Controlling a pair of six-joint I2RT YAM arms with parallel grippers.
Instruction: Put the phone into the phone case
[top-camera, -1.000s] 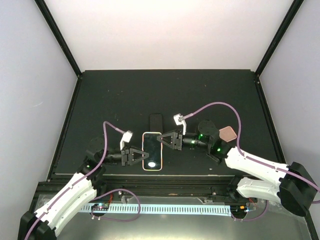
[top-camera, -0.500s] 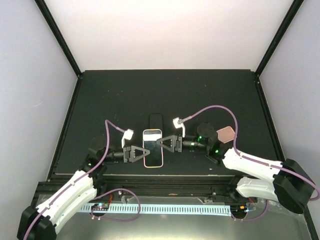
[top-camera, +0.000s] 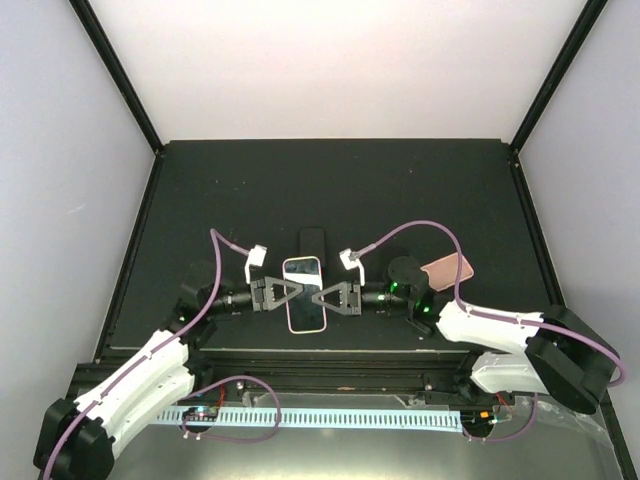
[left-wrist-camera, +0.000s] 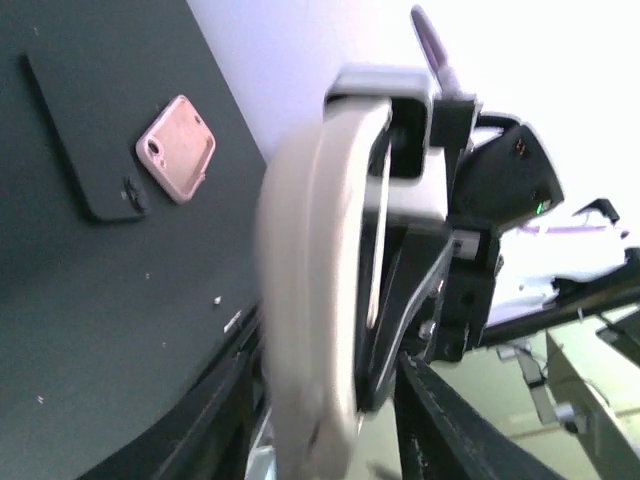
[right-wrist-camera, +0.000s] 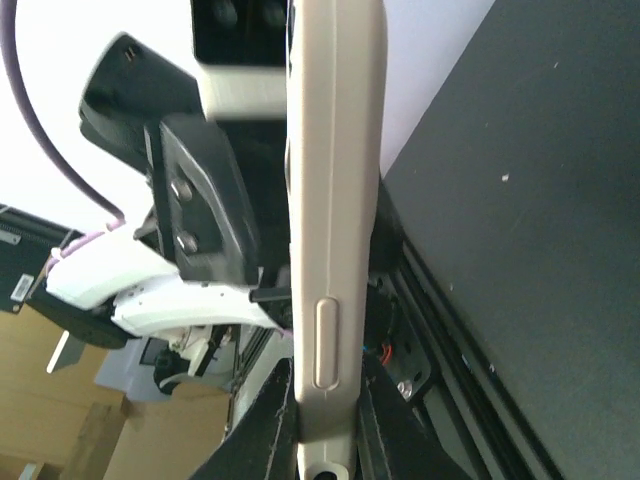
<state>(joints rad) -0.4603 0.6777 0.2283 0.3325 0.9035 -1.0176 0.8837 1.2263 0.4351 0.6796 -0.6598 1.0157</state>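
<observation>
A cream phone case (top-camera: 305, 292) with a moulded side button is held off the black table between both grippers. Its upward face is black and glossy like a phone front; I cannot tell whether a phone sits inside. My right gripper (top-camera: 322, 297) (right-wrist-camera: 325, 425) is shut on its right long edge, one finger on each face of the phone case (right-wrist-camera: 335, 200). My left gripper (top-camera: 290, 293) (left-wrist-camera: 330, 425) straddles the opposite edge with its jaws open; the blurred phone case (left-wrist-camera: 310, 280) has a gap beside it.
A black phone-shaped item (top-camera: 313, 241) (left-wrist-camera: 80, 130) lies flat just beyond the grippers. A pink one with a corner camera hole (top-camera: 447, 270) (left-wrist-camera: 176, 147) lies by the right arm. The table's near edge rail (top-camera: 330, 350) runs just below the grippers.
The right gripper opened, moved to the case's right edge and shut on it. The left jaws came open. The case shifted slightly away from the bases and more of the pink item shows.
</observation>
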